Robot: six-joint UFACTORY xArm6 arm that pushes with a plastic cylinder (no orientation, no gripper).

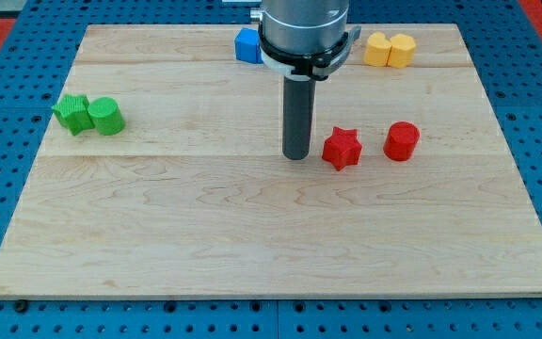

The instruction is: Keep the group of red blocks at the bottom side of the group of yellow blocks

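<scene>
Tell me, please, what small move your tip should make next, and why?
Probably a short push toward the view's right: my tip sits just left of the red star, which stands apart from the red cylinder; both lie below the yellow blocks.

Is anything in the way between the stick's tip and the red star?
No, nothing visible. My tip sits just to the view's left of the red star block, with only bare board between them. The red cylinder lies farther right, and the yellow blocks sit above, near the view's top.
</scene>
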